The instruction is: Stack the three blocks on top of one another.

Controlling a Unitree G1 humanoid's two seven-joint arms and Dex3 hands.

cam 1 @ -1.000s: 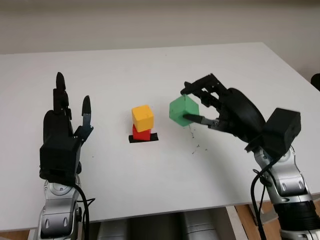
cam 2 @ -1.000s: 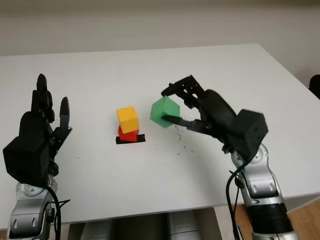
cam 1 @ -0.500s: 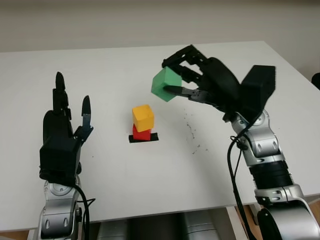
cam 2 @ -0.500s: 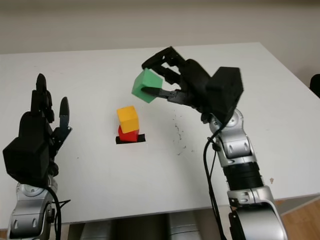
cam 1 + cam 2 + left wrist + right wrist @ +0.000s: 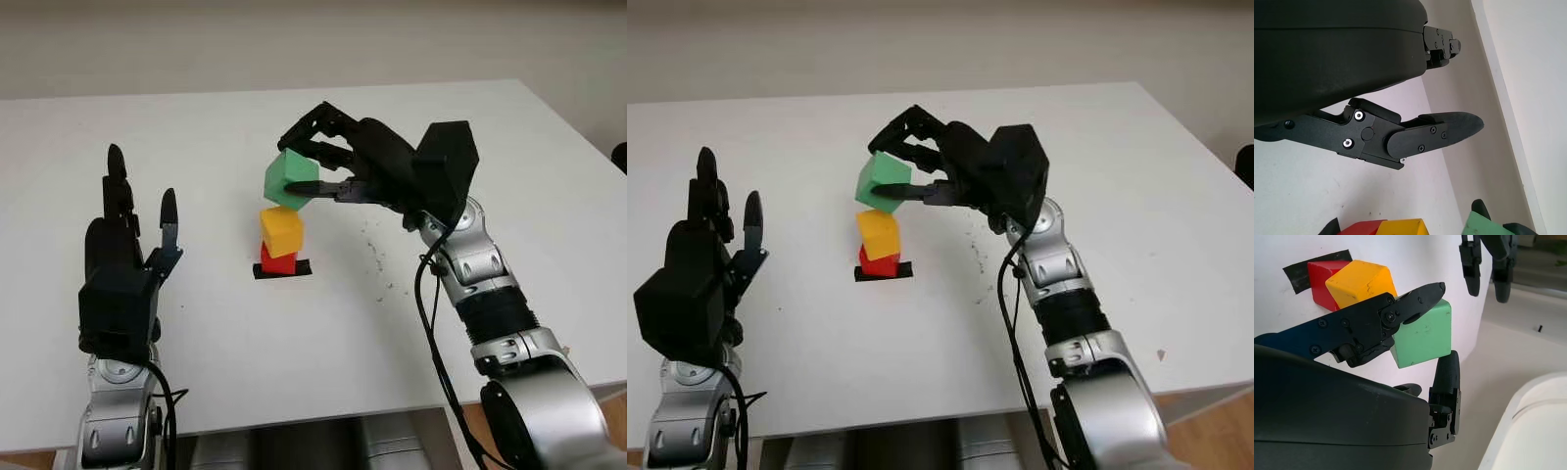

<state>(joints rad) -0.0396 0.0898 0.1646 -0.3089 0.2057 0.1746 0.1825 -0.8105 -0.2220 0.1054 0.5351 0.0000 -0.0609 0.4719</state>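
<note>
Holding green block clamped in right hand, tilted just above yellow block on red block (two stacked); final placement left. Left hand open, idle.

The smooth matt green cube looks like painted wood or plastic, as do the scuffed yellow cube and red cube. The white table is smooth and matt. The 2 black hands, right and left, have matt plastic shells.
</note>
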